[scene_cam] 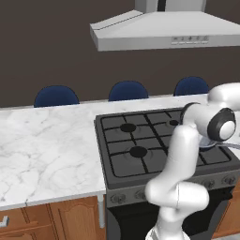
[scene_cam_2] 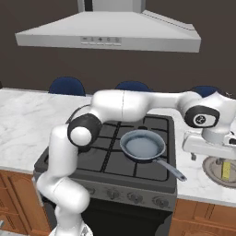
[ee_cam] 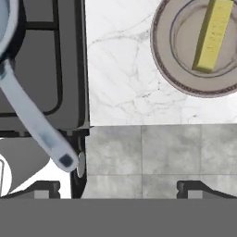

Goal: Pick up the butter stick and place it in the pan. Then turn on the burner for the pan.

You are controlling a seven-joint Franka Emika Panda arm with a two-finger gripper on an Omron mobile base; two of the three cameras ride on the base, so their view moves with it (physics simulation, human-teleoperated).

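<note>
Looking straight down past the stove's edge

We see the butter stick [ee_cam: 212, 34] lying tilted inside a round brownish plate [ee_cam: 163, 69] at the upper right, on the white marble counter [ee_cam: 120, 69]. At the left sits the dark stove [ee_cam: 69, 69], with the pan [ee_cam: 4, 28] cut off at the edge and its long grey handle [ee_cam: 32, 120] slanting down past the stove front. Grey floor tiles [ee_cam: 148, 152] fill the lower middle. The 2 dark fingertips [ee_cam: 196, 187] stand wide apart, around nothing.
</note>
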